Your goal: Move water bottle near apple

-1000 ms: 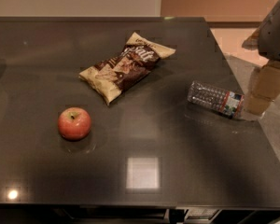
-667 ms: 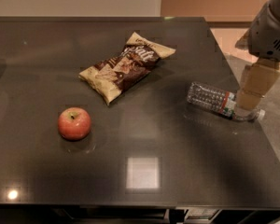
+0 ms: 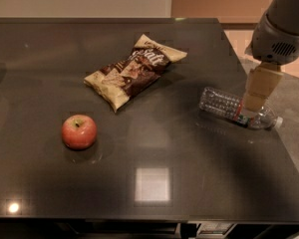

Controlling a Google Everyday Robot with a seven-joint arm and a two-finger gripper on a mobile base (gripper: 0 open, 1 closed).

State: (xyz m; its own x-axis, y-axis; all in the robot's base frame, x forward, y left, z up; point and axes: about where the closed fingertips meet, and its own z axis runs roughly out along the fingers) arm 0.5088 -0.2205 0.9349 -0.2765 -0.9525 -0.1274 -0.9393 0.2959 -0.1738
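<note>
The water bottle [image 3: 229, 107] lies on its side near the right edge of the dark table [image 3: 154, 148], its white cap pointing right. The red apple [image 3: 79, 131] sits upright at the left front, far from the bottle. My gripper [image 3: 252, 102] hangs from the arm at the upper right and sits just above the bottle's label end, close to it or touching it.
A tan-and-brown chip bag [image 3: 134, 70] lies between the apple and the bottle, toward the back. The table's right edge runs just past the bottle's cap. A bright ceiling-light reflection [image 3: 152, 184] shows on the front of the table.
My gripper has moved left and toward the back, from the table's right edge to over the bottle. The bottle, apple and bag have not moved.
</note>
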